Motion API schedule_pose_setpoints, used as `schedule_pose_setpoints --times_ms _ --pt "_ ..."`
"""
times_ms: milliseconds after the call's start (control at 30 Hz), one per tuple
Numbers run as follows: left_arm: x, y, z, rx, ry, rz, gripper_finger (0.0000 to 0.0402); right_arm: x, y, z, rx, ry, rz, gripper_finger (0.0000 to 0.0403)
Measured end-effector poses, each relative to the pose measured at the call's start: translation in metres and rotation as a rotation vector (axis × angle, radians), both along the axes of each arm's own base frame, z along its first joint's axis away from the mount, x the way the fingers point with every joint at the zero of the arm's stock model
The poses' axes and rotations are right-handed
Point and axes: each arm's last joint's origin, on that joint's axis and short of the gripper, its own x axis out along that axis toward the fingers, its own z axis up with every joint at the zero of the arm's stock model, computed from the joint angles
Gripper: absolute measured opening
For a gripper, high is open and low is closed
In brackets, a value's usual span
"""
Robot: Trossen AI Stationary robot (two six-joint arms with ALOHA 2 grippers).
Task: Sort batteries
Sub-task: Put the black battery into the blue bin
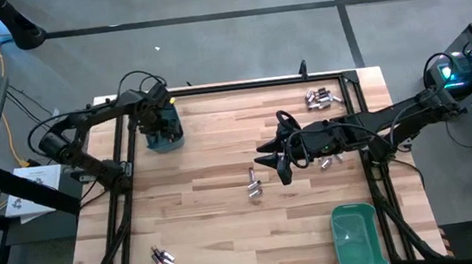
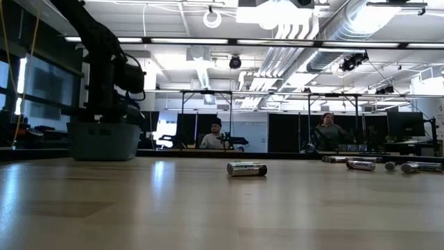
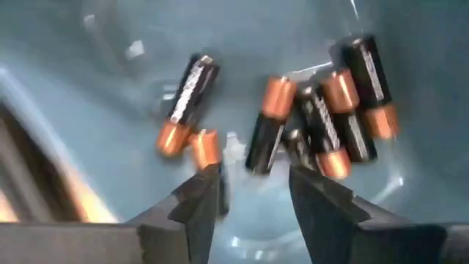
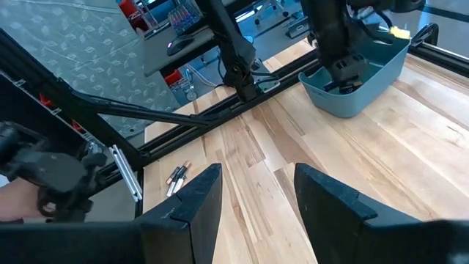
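Note:
My left gripper point(image 1: 162, 121) reaches down into a teal bin point(image 1: 168, 140) at the table's far left, and its fingers point(image 3: 253, 194) are open and empty. Several dark batteries with copper ends point(image 3: 330, 117) lie on the bin's floor just under them; one point(image 3: 207, 150) lies right beside a finger. My right gripper point(image 1: 273, 165) is open and empty above the middle of the table, its fingers point(image 4: 256, 198) over bare wood. Three silvery batteries point(image 1: 254, 185) lie on the table just beside it, on its near left; one of them shows in the low view point(image 2: 247, 169).
More batteries lie in a far-right group point(image 1: 323, 97), under the right arm point(image 1: 330, 162) and at the near left point(image 1: 161, 256). A second teal bin point(image 1: 357, 239) stands at the near right corner. A black frame point(image 1: 239, 85) runs around the table's edges.

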Motion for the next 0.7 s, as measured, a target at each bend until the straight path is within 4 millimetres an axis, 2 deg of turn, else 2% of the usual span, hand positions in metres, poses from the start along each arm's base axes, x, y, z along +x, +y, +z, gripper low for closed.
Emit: schedule_pose_setpoints --times_ms 167,300,500,700 --pt "0.003 -0.010 0.043 0.111 -0.081 -0.046 0.0165 0.000 0.000 0.000 -0.001 0.000 0.000 0.0165" --pt "0.007 -0.036 0.085 0.244 -0.215 -0.125 0.0159 0.000 0.000 0.000 -0.003 0.000 -0.003 0.0165" --pt "0.009 -0.107 0.129 0.338 -0.468 -0.294 0.0147 0.000 0.000 0.000 -0.019 0.000 -0.004 0.0165" --pt "0.013 -0.181 0.139 0.314 -0.589 -0.546 0.0124 0.000 -0.001 0.000 -0.053 0.000 -0.020 0.0165"
